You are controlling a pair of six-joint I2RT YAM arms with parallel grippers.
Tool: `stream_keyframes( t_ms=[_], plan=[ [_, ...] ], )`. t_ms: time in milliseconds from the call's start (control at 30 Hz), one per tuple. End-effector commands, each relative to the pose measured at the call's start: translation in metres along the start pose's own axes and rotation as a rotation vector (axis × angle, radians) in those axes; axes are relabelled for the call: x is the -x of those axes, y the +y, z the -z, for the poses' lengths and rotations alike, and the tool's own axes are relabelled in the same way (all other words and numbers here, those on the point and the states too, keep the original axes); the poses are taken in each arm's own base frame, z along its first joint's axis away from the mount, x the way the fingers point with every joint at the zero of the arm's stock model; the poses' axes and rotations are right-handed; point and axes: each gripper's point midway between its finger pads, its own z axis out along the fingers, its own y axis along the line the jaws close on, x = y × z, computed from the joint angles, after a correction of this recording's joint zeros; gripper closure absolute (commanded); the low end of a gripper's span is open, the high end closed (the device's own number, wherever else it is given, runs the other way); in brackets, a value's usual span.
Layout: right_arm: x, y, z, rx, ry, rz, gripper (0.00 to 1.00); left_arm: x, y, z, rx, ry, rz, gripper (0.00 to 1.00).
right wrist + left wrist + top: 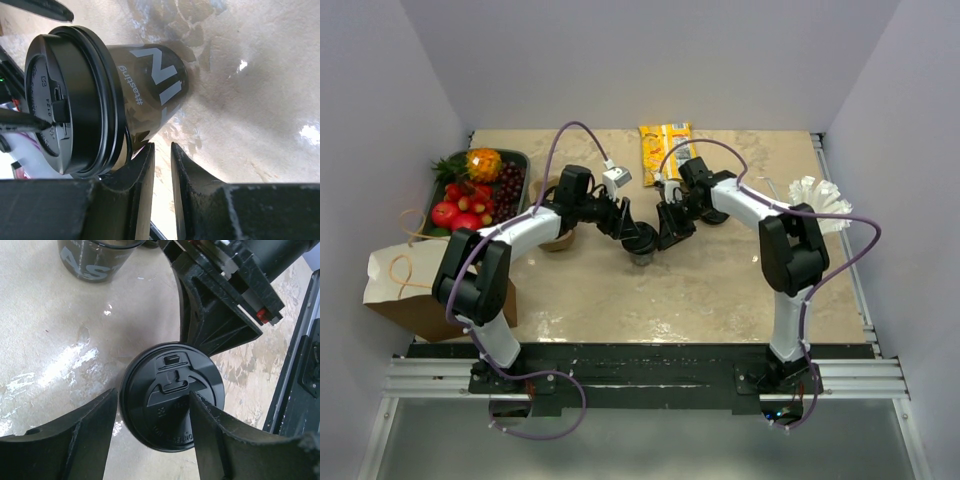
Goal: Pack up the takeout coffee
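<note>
The takeout coffee cup [150,85] is dark with white lettering and stands mid-table with its black lid [170,390] on. From above and the left, my left gripper [152,396] hangs open over the lid. One finger is off the lid's left edge, the other is over its right half, and neither grips it. My right gripper [162,147] is at the cup's right side, just under the lid rim. Its jaws stand a narrow gap apart with only table showing between them. In the top view the cup [642,243] sits between both grippers.
A second dark cup [92,260] without a lid stands just beyond. A fruit tray [517,160] and a brown paper bag [410,285] are at the left. A yellow packet [665,150] lies at the back and a white ruffled item [817,200] at the right.
</note>
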Motion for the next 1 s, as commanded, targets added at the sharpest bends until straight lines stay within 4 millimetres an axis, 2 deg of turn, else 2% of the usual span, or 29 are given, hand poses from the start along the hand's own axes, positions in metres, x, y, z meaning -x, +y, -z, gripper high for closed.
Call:
stream_keyframes(
  t_ms=[0, 167, 367, 667, 967],
  plan=[
    [0.0139, 0.0111, 0.0003, 0.044, -0.029, 0.013, 0.76, 0.0217, -0.0158, 0.0035, -0.064, -0.039, -0.044, 0.36],
    [0.0159, 0.0117, -0.0011, 0.052, -0.03, 0.011, 0.77, 0.0165, -0.0219, 0.0022, -0.103, -0.028, -0.043, 0.37],
    [0.0162, 0.0112, -0.0035, 0.054, -0.026, 0.006, 0.76, 0.0157, -0.0174, 0.002, -0.061, -0.024, -0.054, 0.37],
    [0.0228, 0.013, -0.0061, 0.058, -0.034, 0.006, 0.76, 0.0161, -0.0192, -0.0002, -0.014, 0.001, -0.149, 0.37],
    [0.0236, 0.0129, -0.0083, 0.054, -0.034, -0.005, 0.75, 0.0245, -0.0245, 0.0029, 0.034, -0.003, -0.245, 0.37]
  ],
)
